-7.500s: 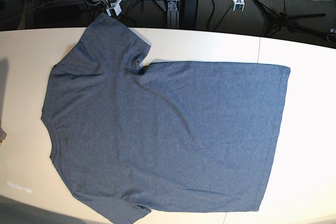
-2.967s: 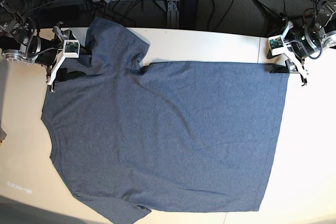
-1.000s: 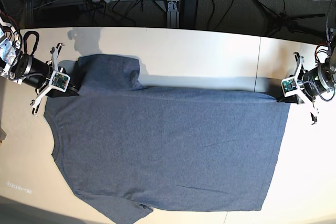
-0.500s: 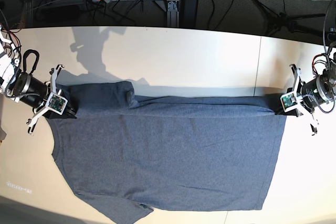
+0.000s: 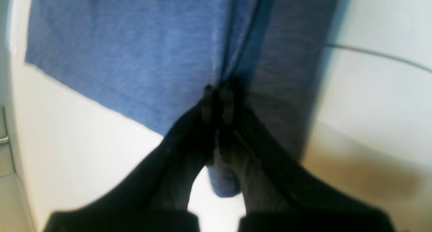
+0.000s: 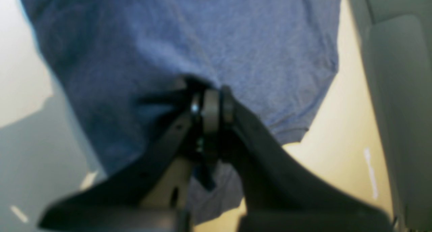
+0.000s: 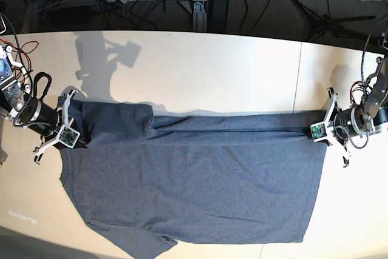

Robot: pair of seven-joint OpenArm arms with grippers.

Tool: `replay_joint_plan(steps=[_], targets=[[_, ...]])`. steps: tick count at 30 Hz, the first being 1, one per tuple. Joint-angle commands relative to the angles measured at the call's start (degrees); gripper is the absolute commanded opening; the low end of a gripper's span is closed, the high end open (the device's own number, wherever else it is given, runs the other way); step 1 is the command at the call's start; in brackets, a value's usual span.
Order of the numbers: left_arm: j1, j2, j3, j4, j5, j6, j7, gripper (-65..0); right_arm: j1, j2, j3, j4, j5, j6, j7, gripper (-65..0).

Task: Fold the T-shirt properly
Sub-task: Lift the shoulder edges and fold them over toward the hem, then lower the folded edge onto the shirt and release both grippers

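Both grippers, left point(image 7: 321, 130) and right point(image 7: 77, 139), clamped on the tee point(image 7: 194, 180) (folded far edge) over the table point(image 7: 212, 71).

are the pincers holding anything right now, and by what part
Both hold the T-shirt. The left pincer pinches its hem corner; the right pincer pinches its shoulder edge at the sleeve end.

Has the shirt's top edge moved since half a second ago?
Yes. In the base view the T-shirt edge sits lower, farther from the table's far edge, pulled toward the camera.
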Motion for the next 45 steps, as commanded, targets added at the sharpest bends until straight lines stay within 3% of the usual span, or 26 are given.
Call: replay_joint_plan(steps=[1,8,18,28,35,36,40,41,43,45], targets=[[-2.40,-0.85,-0.66,0.02,-0.24,0.17,-0.28,-65.0,2.14,0.66,0.04,-0.39,-0.07,4.66,0.70,-65.0],[-5.18,-0.50,-0.59,-0.55,-0.28,0.17,-0.35,-65.0,6.27,-2.62,-2.80,-6.27,-1.09,4.63,0.68,-65.0],[-8.85,1.62,3.34,-4.79,0.04,0.20,-2.43,-65.0,7.28,-2.97,-2.82,-8.87,-2.08,4.61,0.72,-65.0],[-12.92,2.19,7.69,-8.20,1.92,0.15,-1.99,-65.0,11.08,-7.82,-2.89,-11.06,-5.88,4.59,1.09,-65.0],[-12.94,2.47,7.69,-8.94,1.92,0.20,-3.26,-65.0,13.27,-8.26,-2.95,-14.25,-6.45,4.57,1.14,-65.0],[-12.94,2.51,7.69,-8.94,1.92,0.20,-3.26,-64.2,13.60,-8.50,-2.97,-14.62,-6.40,4.57,1.14,-65.0],[-12.92,2.97,7.69,-8.94,1.68,1.16,-3.21,-50.5,13.88,-9.42,-2.97,-15.58,-2.23,4.42,1.11,-65.0],[-12.92,2.97,7.69,-8.94,1.25,1.60,-3.17,-46.3,13.88,-9.79,-2.97,-15.63,-1.77,4.42,1.11,-63.4],[-12.94,2.97,7.69,-8.94,-1.42,2.51,-1.86,-37.4,13.88,-10.29,-2.97,-15.63,-1.18,4.39,1.11,-41.8],[-12.94,2.95,7.69,-8.94,-5.16,4.74,1.20,-33.6,13.90,-10.40,-2.97,-15.63,0.98,4.33,1.09,-25.7]])
